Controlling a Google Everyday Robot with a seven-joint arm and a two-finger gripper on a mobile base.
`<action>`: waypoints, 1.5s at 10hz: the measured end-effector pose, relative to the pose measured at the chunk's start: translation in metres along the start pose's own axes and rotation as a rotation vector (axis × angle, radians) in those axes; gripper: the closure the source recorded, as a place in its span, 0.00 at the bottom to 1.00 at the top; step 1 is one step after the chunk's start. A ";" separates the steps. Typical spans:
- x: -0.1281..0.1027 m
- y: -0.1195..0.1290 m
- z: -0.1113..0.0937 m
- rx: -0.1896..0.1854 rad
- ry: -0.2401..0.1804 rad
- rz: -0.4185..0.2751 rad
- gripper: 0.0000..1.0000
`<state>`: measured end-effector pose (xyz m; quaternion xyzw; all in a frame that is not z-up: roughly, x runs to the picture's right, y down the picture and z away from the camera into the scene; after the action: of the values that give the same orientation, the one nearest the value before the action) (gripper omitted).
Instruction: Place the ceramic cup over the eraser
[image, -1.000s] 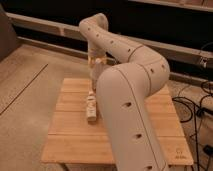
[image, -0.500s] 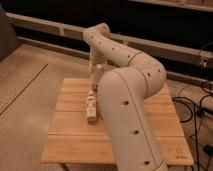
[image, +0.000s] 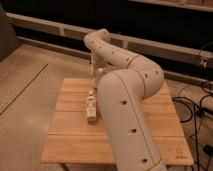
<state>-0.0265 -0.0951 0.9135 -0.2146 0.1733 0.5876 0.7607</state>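
Observation:
My gripper (image: 94, 76) hangs from the wrist at the far side of the wooden table (image: 70, 137), well above the boards and partly behind my own white arm (image: 125, 100). It is shut, and I cannot tell whether anything is in it. The ceramic cup is hidden or out of view. The eraser is hidden or out of view as well. A white labelled bottle (image: 91, 107) lies on its side near the middle of the table, a short way in front of the gripper.
My bulky arm covers the middle and right of the table. Concrete floor surrounds the table on the left and front. A dark wall with a ledge runs behind it. Cables (image: 200, 107) lie on the floor at the right.
The wrist and the arm's top bend have sunk lower, bringing the gripper down toward the table's far side. The bottle has not moved.

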 end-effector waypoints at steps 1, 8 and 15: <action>-0.002 0.003 0.003 -0.006 -0.005 -0.006 1.00; -0.012 0.006 0.016 -0.013 -0.004 -0.028 1.00; -0.013 0.006 0.017 -0.013 -0.004 -0.028 1.00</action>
<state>-0.0348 -0.0950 0.9340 -0.2208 0.1650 0.5783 0.7679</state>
